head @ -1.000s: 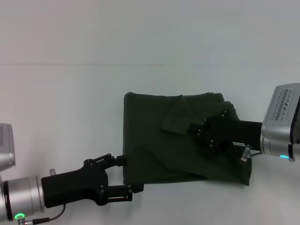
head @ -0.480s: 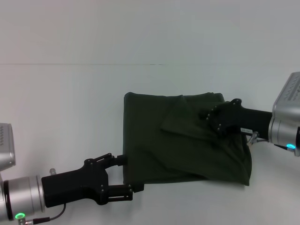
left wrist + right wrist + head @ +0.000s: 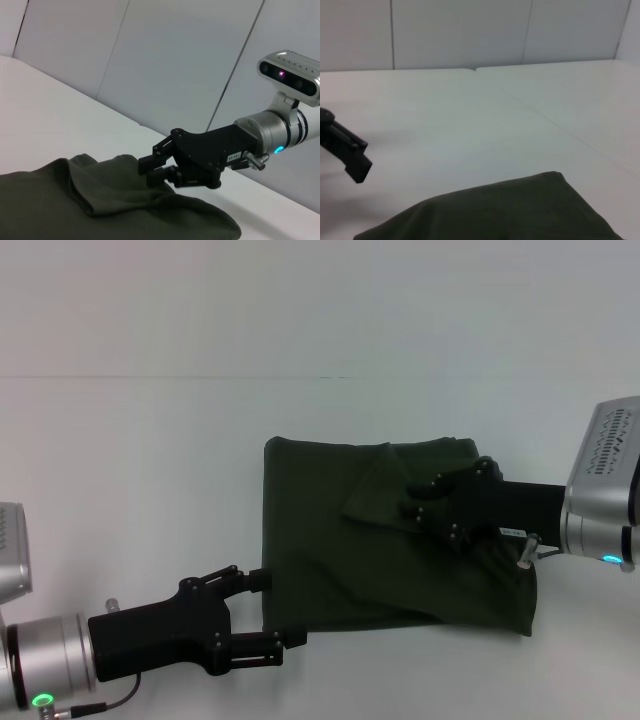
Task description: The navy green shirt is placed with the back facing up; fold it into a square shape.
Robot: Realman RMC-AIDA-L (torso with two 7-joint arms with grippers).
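The navy green shirt [image 3: 330, 540] lies folded into a rough square on the white table [image 3: 150, 460], plain side up, with a loose flap [image 3: 375, 485] folded across its far right part. My right gripper [image 3: 410, 508] reaches in from the right, low over that flap, jaws a little apart and holding nothing. In the left wrist view it [image 3: 149, 170] sits right at the flap's raised fold [image 3: 100, 175]. My left gripper [image 3: 278, 610] is open at the shirt's near left corner, one finger on each side of the edge. The shirt's lettering is hidden.
The white table stretches wide to the left and far side of the shirt. A grey panelled wall [image 3: 165, 65] stands behind the table. In the right wrist view, the shirt [image 3: 510, 210] fills the lower part and a black finger of the left gripper [image 3: 350, 155] shows beyond it.
My right gripper rose a little, staying over the flap. The shirt's folds and my left gripper have not moved.
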